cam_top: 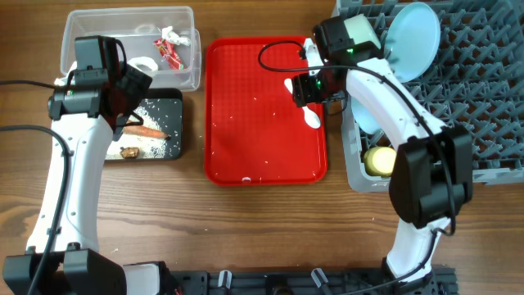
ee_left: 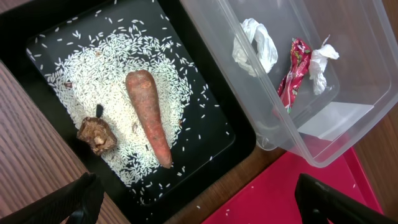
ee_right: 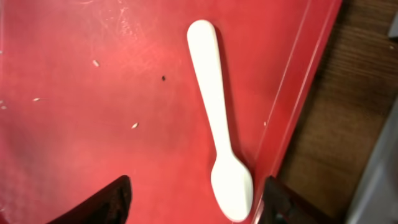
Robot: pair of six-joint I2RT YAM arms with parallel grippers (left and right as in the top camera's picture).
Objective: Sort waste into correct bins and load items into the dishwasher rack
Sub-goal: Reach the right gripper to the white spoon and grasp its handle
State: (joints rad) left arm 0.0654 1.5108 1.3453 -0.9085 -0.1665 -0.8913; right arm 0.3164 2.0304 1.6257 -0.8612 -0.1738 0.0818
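The clear tub (cam_top: 187, 75) holds the red-and-white wrapper (ee_left: 294, 68) and a white scrap (ee_left: 255, 45). The black tray (cam_top: 175, 105) holds rice grains (ee_left: 106, 68), the carrot (ee_left: 148, 113) and the brown food bit (ee_left: 96, 133). My left gripper (ee_left: 199, 208) is open and empty, hovering over the black tray. The white spoon (ee_right: 214, 124) lies at the right edge of the red tray (cam_top: 262, 123). My right gripper (ee_right: 196, 205) is open just above it, with the spoon's bowl between the fingers. The grey rack (cam_top: 475, 90) holds the blue plate (cam_top: 412, 41), a pale blue bowl (cam_top: 366, 119) and the yellow cup (cam_top: 379, 160).
A few rice grains are scattered on the red tray (ee_right: 93, 62). Bare wooden table (cam_top: 246, 229) lies in front of the trays. A strip of table (ee_right: 336, 124) separates the red tray from the rack. My right arm crosses the rack's left side.
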